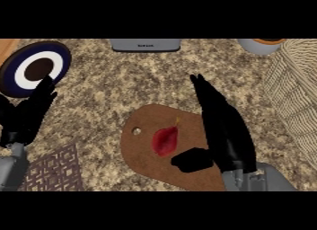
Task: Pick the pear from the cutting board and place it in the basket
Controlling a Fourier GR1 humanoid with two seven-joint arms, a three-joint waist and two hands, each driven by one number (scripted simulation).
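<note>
The counter (121, 85) is speckled brown stone. At its right edge stands a woven basket (300, 103), reaching from the far corner down the side. A brown cutting board (144, 155) lies at the near edge, toward the middle, with a small hole near its left end. The right hand (223, 130) stretches over the board's right part, fingers straight and close together pointing away, thumb spread left just beside the pear. The left hand (24, 114) rests open near the left edge, fingers up. Behind it, at the far left, lies a plate (35, 67), dark blue with a white ring. A patterned mat (55, 170) fills the near left corner. The red pear (165, 140) lies on the board's middle, not held.
</note>
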